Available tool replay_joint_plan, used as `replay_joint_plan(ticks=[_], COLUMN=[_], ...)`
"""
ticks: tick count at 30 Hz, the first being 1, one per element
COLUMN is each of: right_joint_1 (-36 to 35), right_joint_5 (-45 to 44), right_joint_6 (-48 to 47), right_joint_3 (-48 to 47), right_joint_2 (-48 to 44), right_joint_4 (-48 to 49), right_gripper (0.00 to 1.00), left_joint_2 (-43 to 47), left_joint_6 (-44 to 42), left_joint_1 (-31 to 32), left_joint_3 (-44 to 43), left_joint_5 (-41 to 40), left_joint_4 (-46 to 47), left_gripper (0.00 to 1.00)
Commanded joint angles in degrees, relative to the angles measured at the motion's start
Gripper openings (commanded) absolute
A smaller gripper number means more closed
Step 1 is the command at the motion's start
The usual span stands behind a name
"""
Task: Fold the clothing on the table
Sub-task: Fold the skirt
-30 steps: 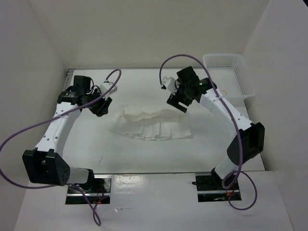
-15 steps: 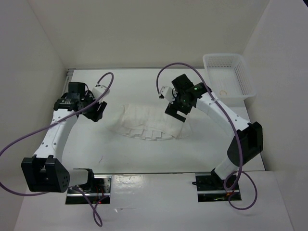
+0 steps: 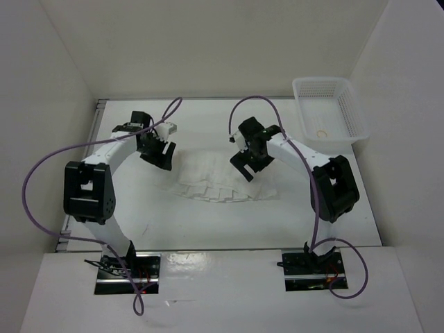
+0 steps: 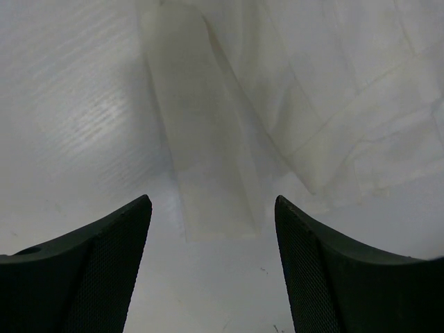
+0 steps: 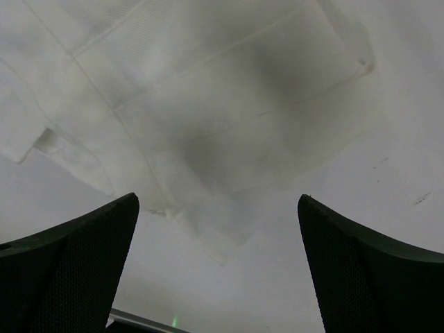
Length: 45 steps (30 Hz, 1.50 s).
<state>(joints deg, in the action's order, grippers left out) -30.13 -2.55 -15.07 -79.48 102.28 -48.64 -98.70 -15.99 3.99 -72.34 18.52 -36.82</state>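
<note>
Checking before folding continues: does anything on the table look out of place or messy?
Nothing is spilled or damaged. The clothing lies rumpled with uneven pleats, and one loose strip sticks out from its edge, right under the left gripper.

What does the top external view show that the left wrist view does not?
Only the top external view shows the whole fan-shaped clothing, the right gripper over its right part, and the mesh basket at the far right corner of the table. Only the left wrist view shows a narrow fabric strip ending between the fingers of the open left gripper, which holds nothing. Both show the clothing's left end lying on the white tabletop.
</note>
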Motion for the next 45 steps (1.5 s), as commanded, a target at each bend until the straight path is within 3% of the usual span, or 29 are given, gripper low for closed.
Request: replay_joint_plan(ticks=[1,7,13,27,34,45], right_joint_1=[1.3,1.3,1.3,2.4,7.8,12.2], right_joint_5=[2.4,4.2,5.2,2.6,-1.9,-12.5], right_joint_6=[4.8,5.3,5.3,6.4,6.4,3.3], right_joint_3=[1.2,4.2,6.6,3.8,0.0,-10.6], right_joint_2=[1.2,2.3,5.3,11.3,14.7,19.4], right_joint_4=[0.5,-0.7,-1.2,0.6,4.3,10.1], right_gripper=[0.99,0.99,0.99,0.99,0.99,0.99], left_joint_2=[-3.9,-9.6,-11.9,-10.7,-9.0,-1.9], left_joint_6=[1.6,0.4,-0.7,-1.9,1.0,4.3], left_joint_1=[0.9,4.0,7.2,13.0,13.5,14.0], left_joint_3=[-6.5,-15.1,-17.0,-0.9,3.9,7.3], left_joint_5=[1.3,-1.8,-5.6,-14.7,-16.8,-14.8], left_joint_4=[3.5,4.7,6.6,11.8,12.3,5.2], left_gripper=[0.79,0.79,0.79,0.76,0.74,0.72])
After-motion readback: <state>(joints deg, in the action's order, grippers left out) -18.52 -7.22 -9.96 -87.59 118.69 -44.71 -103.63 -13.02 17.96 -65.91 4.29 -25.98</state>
